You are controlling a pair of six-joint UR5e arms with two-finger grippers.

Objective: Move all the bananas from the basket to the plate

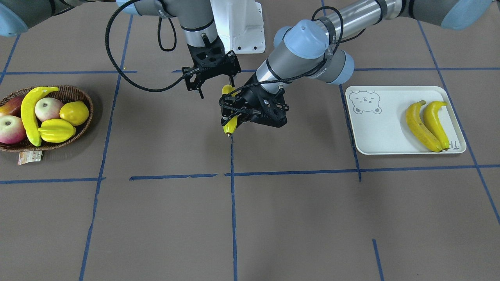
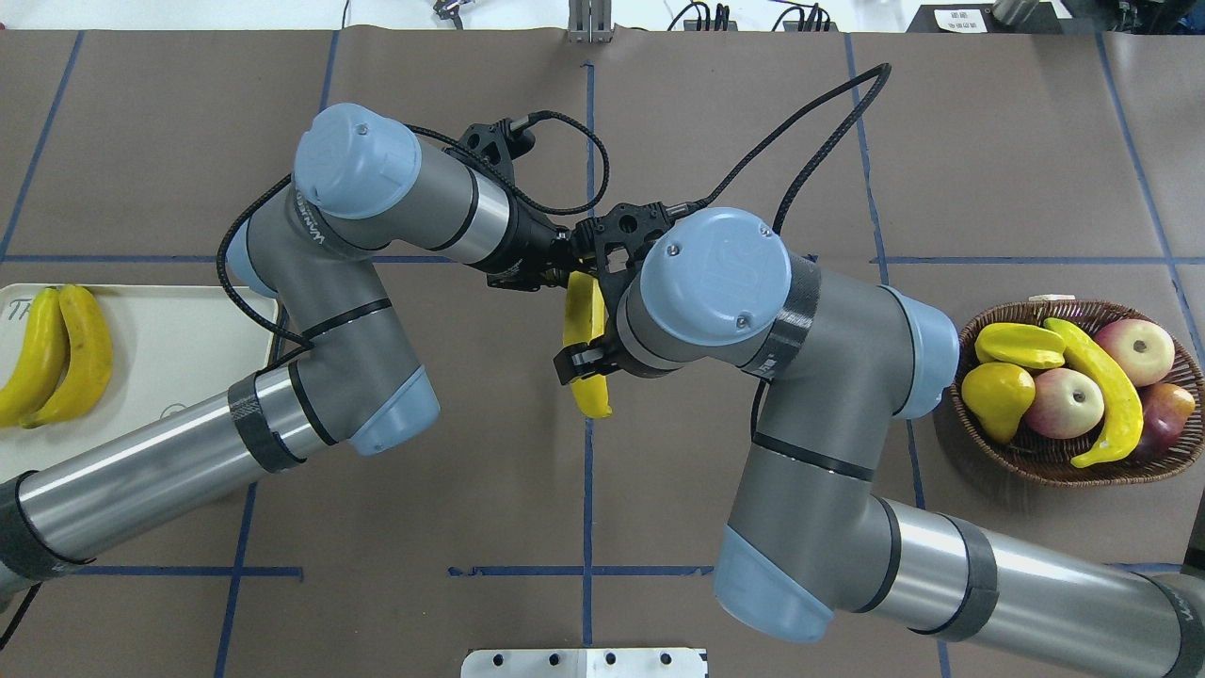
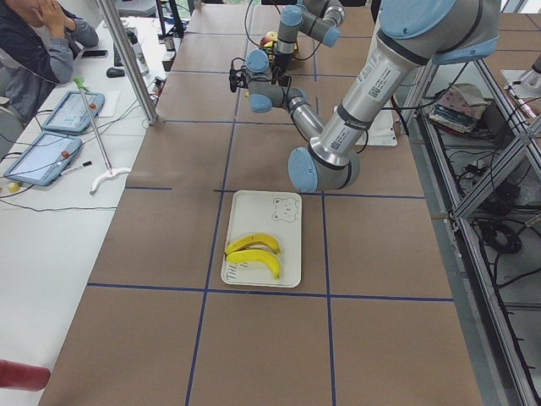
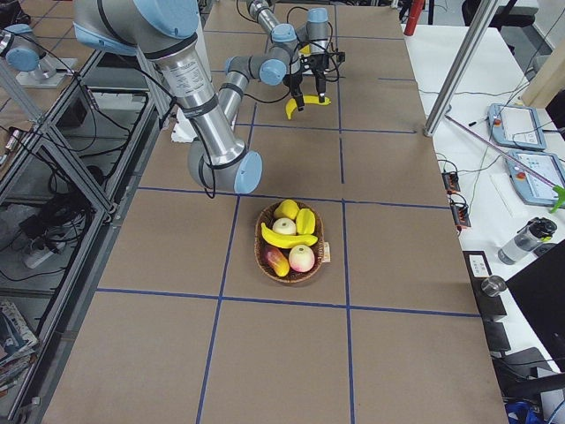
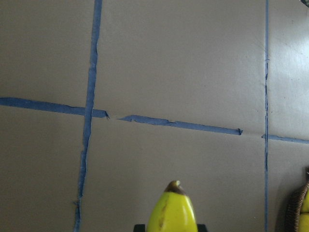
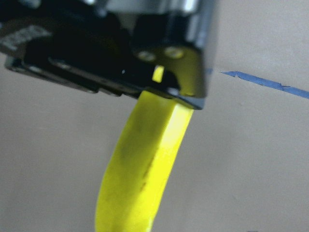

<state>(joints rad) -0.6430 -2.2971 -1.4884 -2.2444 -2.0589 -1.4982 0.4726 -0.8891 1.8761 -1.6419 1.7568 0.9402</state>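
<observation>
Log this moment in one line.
handover mid-table; left pincer shut on banana; right pincer open; plate: two bananas; basket: one more

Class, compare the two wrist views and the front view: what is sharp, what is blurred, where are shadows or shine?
Right wrist view: the held banana is blurred, too close to focus. Left wrist view: its tip and the tape lines are crisp. Front view: the basket throws a soft shadow; the bananas on the plate shine.

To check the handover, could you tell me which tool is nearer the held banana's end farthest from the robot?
Left. The left tool grips the banana close behind that end; the right tool is at its opposite end.
</observation>
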